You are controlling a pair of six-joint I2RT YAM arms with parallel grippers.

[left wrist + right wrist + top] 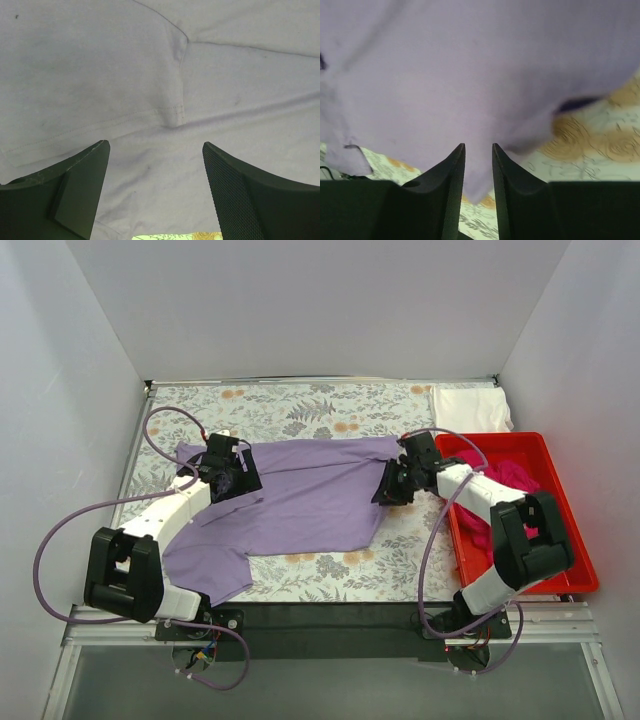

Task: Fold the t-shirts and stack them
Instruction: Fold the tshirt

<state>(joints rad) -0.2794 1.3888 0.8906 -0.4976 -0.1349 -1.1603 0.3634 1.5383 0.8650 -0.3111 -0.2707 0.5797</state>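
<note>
Lavender t-shirt lies spread over the middle of the floral-clothed counter. Its long axis runs left to right, and one sleeve trails toward the near left corner.

Left hand: sits over the shirt's far left part. In the wrist view its two fingers stand wide apart w/ fabric and a stitched hem seam filling the frame between them. Nothing is gripped.

Right hand: at the shirt's right edge, approx. level w/ the left hand. In the wrist view (blurred) the fingers are drawn to a narrow slit and a tongue of lavender fabric runs down into that slit, but the hand is not yet pinching the shirt's edge. Floral cloth shows to either side of the fingers.

Other items: the magenta t-shirt is bunched in a red bin along the counter's right side, partly hidden by the right arm. The white t-shirt lies flat at the far right corner, just beyond the bin's far end and well apart from the lavender one. None of the three shirts rests on another.
</note>
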